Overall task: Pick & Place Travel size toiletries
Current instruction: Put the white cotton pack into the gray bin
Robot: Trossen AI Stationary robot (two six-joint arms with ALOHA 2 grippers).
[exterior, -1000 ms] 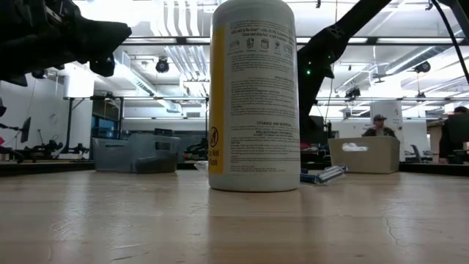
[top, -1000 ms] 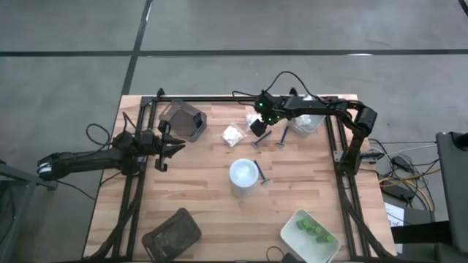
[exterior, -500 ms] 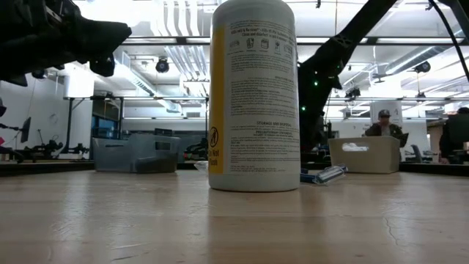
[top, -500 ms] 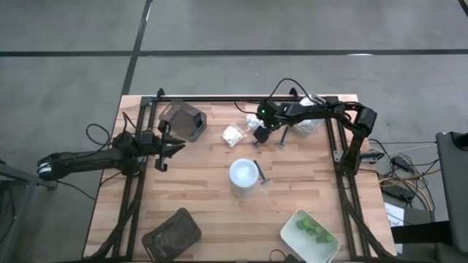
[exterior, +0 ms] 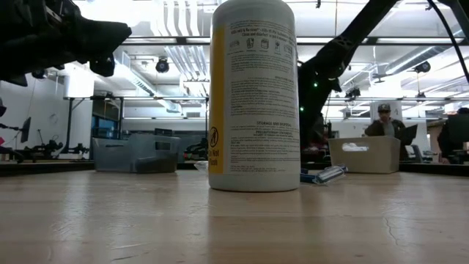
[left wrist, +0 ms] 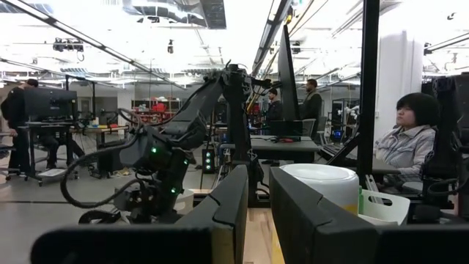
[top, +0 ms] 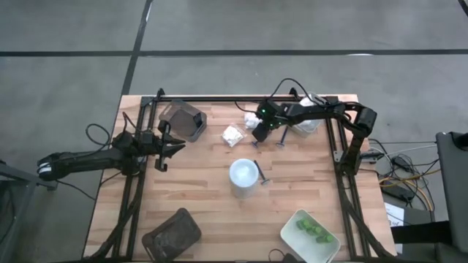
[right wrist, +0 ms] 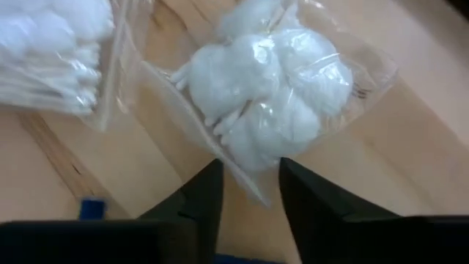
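Note:
Two clear packets of white lumps point(top: 232, 135) lie together on the wooden table. In the right wrist view one packet point(right wrist: 271, 95) fills the middle and the other point(right wrist: 51, 51) lies beside it. My right gripper point(right wrist: 249, 176) point(top: 254, 136) slants down at them, open. Its fingers stand on either side of the nearer packet's clear corner flap point(right wrist: 245, 183); I cannot tell if they touch it. A razor point(top: 257, 143) lies below this gripper. The white bottle point(top: 243, 175) point(exterior: 254, 95) stands upright mid-table. My left gripper point(top: 162, 146) point(left wrist: 259, 183) hovers at the left, fingers a narrow gap apart, holding nothing.
A second razor point(top: 281, 139) lies near the bottle, and a third point(top: 262, 174) beside the far-right tray. A pale tray point(top: 306, 123) at the far right holds white packets. Another pale tray point(top: 309, 232) holds green pieces. Dark trays stand at the far left point(top: 183, 119) and near left point(top: 172, 232). People sit beyond the table.
My right gripper has sunk toward the table and come a little toward the near edge, ending just beside the white packets. The packets, razors and bottle have stayed where they were.

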